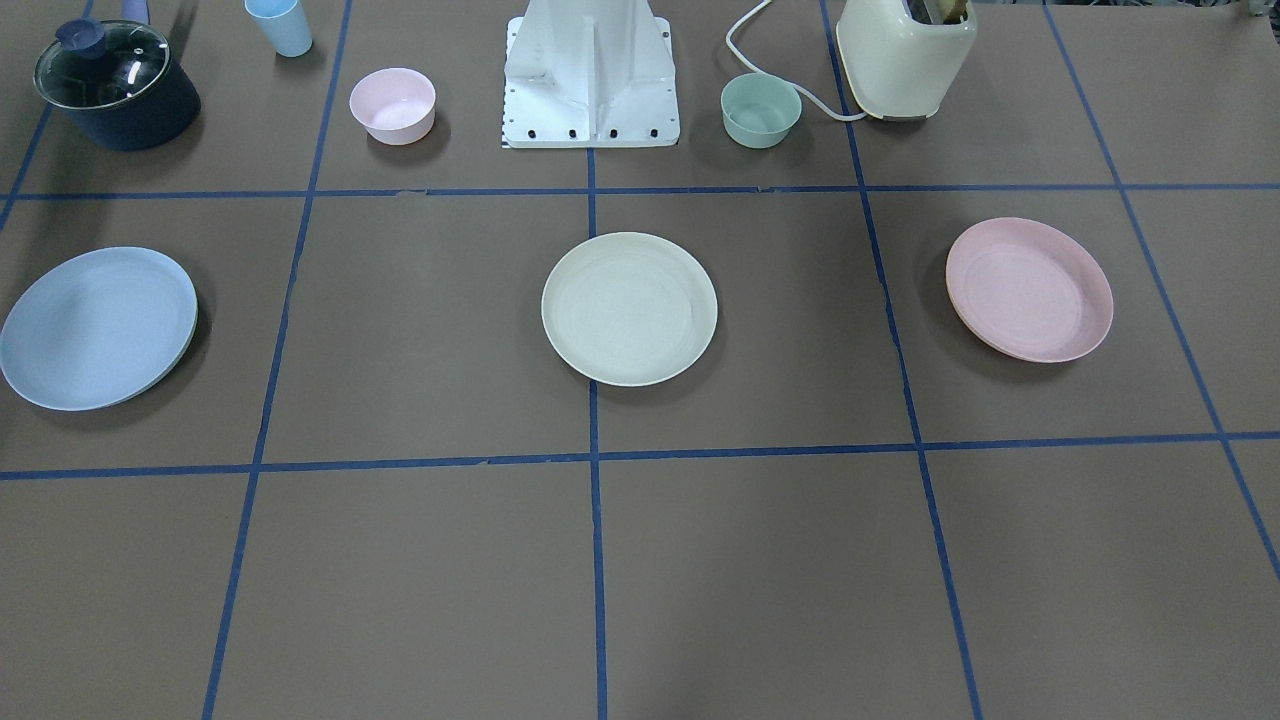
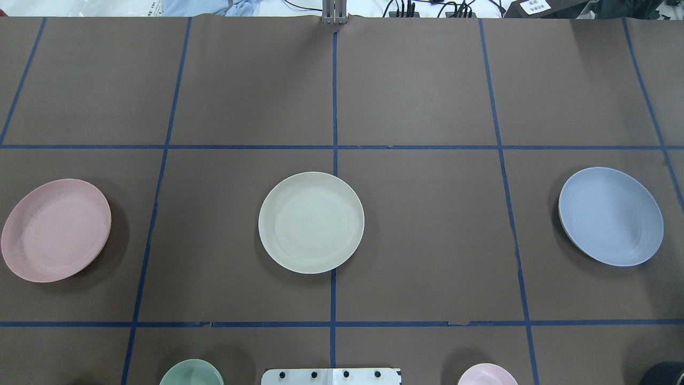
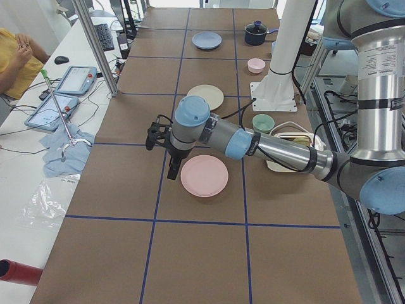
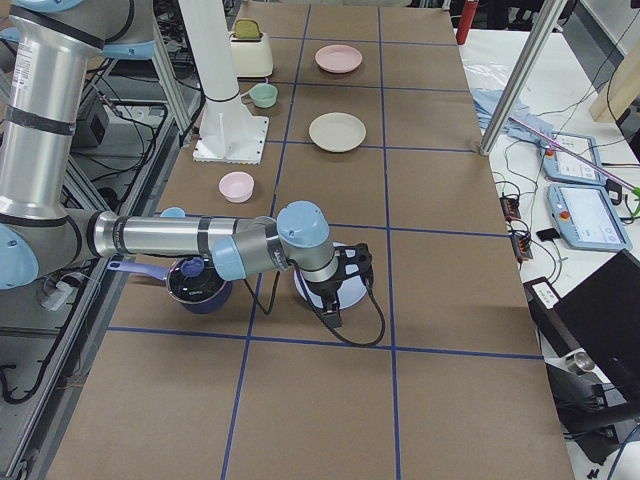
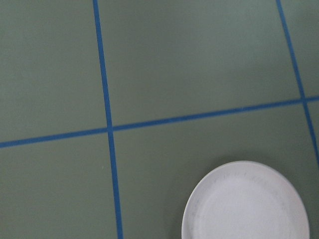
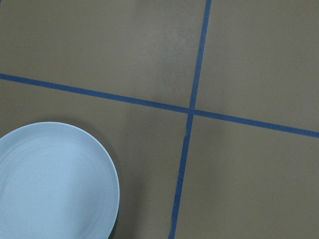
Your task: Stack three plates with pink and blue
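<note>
Three plates lie apart in a row on the brown table. The cream-white plate [image 1: 629,308] is in the middle [image 2: 311,222]. The pale pink plate [image 1: 1029,289] lies on my left side [image 2: 56,230]. The light blue plate [image 1: 98,327] lies on my right side [image 2: 611,216]. My left gripper [image 3: 172,170] hangs above the table just beyond the pink plate [image 3: 204,175]; it is open. My right gripper [image 4: 333,312] hangs over the blue plate's far edge; it is open. The left wrist view shows the pink plate [image 5: 246,201], the right wrist view the blue plate [image 6: 55,181].
Near the robot base [image 1: 590,80] stand a small pink bowl [image 1: 392,105], a mint-green bowl [image 1: 761,110], a cream toaster [image 1: 905,55], a dark lidded pot [image 1: 115,85] and a blue cup [image 1: 280,25]. Blue tape lines grid the table.
</note>
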{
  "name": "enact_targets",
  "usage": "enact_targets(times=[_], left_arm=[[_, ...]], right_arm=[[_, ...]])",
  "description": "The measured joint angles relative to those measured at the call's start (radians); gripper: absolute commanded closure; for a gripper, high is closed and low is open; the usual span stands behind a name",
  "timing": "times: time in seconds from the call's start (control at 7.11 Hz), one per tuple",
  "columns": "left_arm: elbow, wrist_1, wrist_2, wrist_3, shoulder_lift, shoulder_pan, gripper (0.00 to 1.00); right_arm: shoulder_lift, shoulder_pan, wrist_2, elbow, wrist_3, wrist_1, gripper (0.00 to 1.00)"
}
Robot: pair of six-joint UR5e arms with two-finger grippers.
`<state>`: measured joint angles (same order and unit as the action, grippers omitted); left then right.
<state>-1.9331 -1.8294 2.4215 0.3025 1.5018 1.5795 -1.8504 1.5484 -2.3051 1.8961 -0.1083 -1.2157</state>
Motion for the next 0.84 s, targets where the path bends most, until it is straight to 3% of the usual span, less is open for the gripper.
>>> enact_targets(times=[0.28, 0.56, 0.84], left_arm=[[0.074, -0.269, 0.002, 0.075, 0.027, 0.004, 0.00], [0.119, -0.498, 0.000, 0.085, -0.003, -0.029, 0.00], [0.151, -0.612, -0.029, 0.127, -0.026, -0.136, 0.00]], right_arm=[[0.000, -0.001, -0.013, 0.039, -0.032, 0.032, 0.00], [-0.005, -0.002, -0.082, 0.043, -0.049, 0.073, 0.00], [-0.027, -0.001, -0.116, 0.041, -0.052, 0.114, 0.00]])
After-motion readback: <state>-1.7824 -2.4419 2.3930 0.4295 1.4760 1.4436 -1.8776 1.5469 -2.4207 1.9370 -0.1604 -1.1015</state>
